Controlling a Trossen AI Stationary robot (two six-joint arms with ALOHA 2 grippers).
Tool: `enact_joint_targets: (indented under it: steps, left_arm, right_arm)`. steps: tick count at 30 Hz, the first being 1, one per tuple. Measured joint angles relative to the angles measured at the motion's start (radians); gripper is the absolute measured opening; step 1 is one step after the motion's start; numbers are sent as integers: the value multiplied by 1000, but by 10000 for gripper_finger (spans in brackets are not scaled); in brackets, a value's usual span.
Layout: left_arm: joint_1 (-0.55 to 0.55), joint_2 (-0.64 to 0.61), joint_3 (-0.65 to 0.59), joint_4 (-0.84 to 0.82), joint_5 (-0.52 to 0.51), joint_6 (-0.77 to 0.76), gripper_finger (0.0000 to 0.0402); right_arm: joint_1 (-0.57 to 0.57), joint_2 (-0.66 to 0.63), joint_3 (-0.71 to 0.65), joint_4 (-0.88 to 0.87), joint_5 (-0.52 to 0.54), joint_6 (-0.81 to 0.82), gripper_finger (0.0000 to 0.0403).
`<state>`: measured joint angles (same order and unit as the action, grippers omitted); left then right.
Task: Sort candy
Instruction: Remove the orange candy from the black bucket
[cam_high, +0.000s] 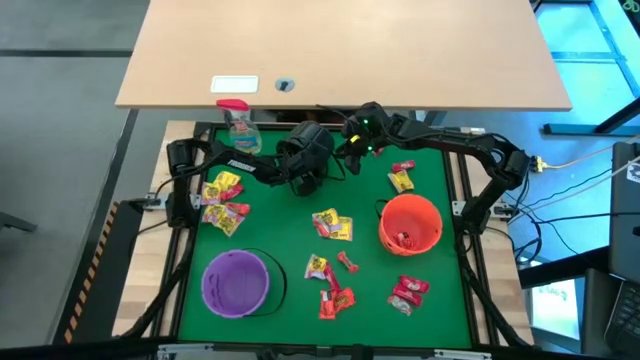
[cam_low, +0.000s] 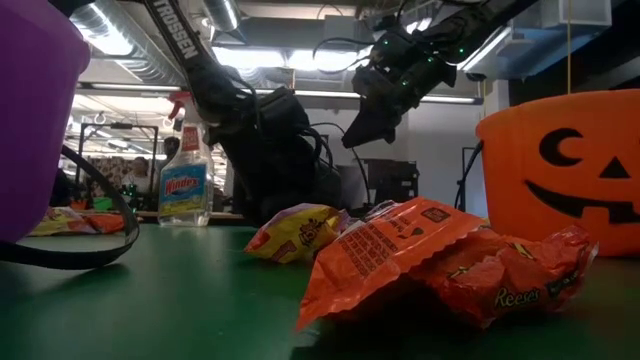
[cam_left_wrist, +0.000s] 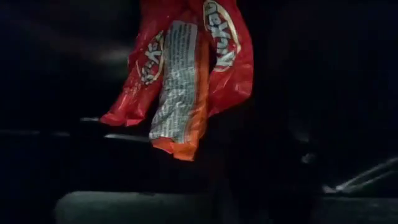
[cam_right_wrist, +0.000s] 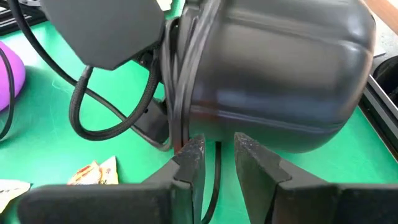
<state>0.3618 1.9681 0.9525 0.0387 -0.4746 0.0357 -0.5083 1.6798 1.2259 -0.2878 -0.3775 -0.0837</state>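
Table (cam_high: 440, 180): green top with three buckets on it. The purple bucket (cam_high: 210, 290) is at the near left, the orange bucket (cam_high: 385, 215) at the right, and the black bucket (cam_high: 312, 145) at the far middle.
Black bucket: both arms meet here — the left reaches into it, the right stays outside its wall.
Left gripper (cam_high: 300, 170): down inside the black bucket with its fingers closed. The dark interior hides whether they have pinched anything.
Right gripper (cam_right_wrist: 219, 155): just beside the bucket's outer wall, fingers a narrow gap apart and empty.
Loose candy (cam_high: 332, 226): spread over the table between the buckets, well apart from both grippers.
Red packet (cam_left_wrist: 186, 68): inside the black bucket, straight ahead of the left fingers, its long axis roughly in line with their reach — the left arm is clearly the nearer one.
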Motion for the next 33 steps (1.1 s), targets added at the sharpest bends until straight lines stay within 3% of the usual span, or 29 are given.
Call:
enact_joint_targets:
  steps: [6, 22, 28, 33]
  left_arm:
    - [-52, -29, -7, -19, -86, 17, 1]
    - [-292, -250, -6, -152, -268, 3, 0]
    - [-292, -266, -4, -217, -261, -15, 1]
    - [-248, -259, -4, -274, -172, -71, 23]
  right_arm:
    - [0, 0, 0, 0, 0, 0, 86]
    - [0, 0, 0, 2, 2, 0, 86]
    - [0, 0, 0, 2, 1, 1, 86]
    - [13, 0, 0, 3, 0, 1, 86]
